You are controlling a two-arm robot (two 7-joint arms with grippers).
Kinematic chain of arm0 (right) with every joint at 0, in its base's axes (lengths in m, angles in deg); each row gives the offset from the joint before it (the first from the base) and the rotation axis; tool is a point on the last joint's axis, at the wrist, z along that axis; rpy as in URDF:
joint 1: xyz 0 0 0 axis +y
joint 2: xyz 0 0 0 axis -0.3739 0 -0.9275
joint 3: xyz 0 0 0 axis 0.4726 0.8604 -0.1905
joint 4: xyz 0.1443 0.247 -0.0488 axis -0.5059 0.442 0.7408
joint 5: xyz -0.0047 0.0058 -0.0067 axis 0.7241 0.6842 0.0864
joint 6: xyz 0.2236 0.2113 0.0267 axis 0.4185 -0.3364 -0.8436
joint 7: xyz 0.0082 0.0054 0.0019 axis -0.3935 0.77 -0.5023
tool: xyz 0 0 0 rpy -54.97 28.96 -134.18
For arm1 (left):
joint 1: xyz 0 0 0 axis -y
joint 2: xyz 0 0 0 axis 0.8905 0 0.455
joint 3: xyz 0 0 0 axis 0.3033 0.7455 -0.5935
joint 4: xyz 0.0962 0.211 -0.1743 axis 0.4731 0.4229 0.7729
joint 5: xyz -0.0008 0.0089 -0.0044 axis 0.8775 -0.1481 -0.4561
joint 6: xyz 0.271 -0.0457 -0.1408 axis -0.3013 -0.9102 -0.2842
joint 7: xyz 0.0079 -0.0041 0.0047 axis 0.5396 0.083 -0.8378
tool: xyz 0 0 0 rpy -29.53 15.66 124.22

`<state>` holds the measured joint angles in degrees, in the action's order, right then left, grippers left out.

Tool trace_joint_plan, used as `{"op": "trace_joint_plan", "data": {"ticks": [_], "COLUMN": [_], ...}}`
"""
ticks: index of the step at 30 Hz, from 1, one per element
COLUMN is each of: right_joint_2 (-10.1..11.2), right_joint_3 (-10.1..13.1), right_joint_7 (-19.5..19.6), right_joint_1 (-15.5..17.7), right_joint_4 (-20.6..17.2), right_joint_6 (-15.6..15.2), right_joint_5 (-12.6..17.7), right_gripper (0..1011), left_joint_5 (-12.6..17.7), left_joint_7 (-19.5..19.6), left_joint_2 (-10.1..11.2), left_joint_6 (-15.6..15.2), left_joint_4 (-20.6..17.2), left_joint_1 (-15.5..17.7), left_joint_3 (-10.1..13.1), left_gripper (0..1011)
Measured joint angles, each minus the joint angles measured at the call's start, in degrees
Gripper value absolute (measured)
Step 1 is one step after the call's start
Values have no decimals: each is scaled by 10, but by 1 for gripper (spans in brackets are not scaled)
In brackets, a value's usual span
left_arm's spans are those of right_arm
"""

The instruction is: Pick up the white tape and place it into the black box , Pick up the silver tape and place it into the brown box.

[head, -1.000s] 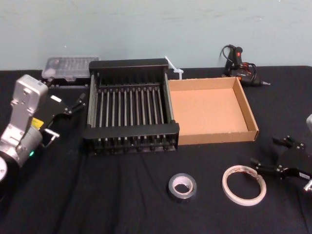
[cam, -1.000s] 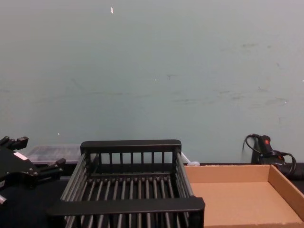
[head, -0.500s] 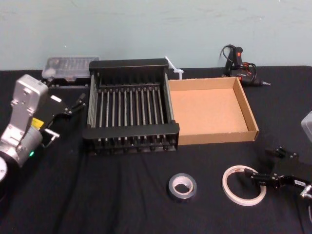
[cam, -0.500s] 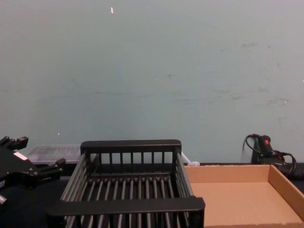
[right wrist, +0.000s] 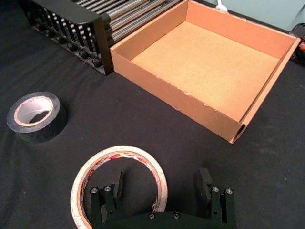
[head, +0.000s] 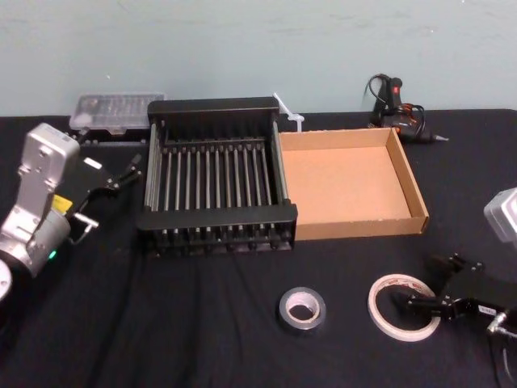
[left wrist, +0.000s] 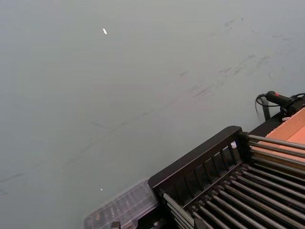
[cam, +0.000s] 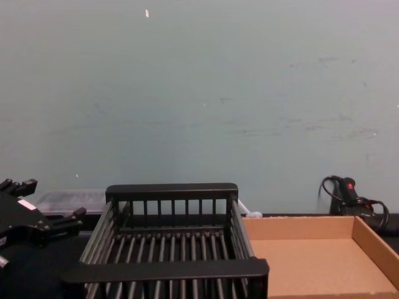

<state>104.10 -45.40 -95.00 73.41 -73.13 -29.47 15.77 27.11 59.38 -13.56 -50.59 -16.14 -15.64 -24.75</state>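
The white tape [head: 381, 314] [right wrist: 119, 151] lies flat on the black cloth at the front right. My right gripper [head: 424, 281] [right wrist: 161, 183] is open and low over it. One finger is inside the ring and the other outside its right side, neither visibly touching. The silver tape [head: 303, 323] [right wrist: 52, 112] lies flat just left of the ring. Behind them the black box [head: 214, 105] [cam: 171, 190] [right wrist: 71, 9] and the brown box [head: 355, 229] [right wrist: 181, 107] [cam: 299, 219] stand side by side, nothing in either. My left gripper [head: 113, 194] [cam: 50, 200] is open, parked left of the black box.
A clear plastic case [head: 113, 109] sits behind the black box at the back left. A glue gun with its cord [head: 396, 101] lies behind the brown box. A white plastic piece [head: 287, 109] pokes up between the two boxes.
My right gripper has moved left and down from beside the white tape until its fingers straddle the ring's right wall. The left arm and both tapes have not moved.
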Motion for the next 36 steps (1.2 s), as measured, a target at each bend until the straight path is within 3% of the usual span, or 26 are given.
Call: {"op": "trace_joint_plan", "data": {"ticks": [36], "right_joint_2": [-10], "right_joint_3": [-14], "right_joint_7": [4], "right_joint_1": [-15], "right_joint_4": [17], "right_joint_6": [-17], "right_joint_5": [-1], "right_gripper": [1002], "left_joint_5": [0], "left_joint_7": [0], "left_joint_2": [0], "left_joint_6": [0], "left_joint_4": [0], "left_joint_1": [0], "left_joint_3": [0], "left_gripper": [1001]}}
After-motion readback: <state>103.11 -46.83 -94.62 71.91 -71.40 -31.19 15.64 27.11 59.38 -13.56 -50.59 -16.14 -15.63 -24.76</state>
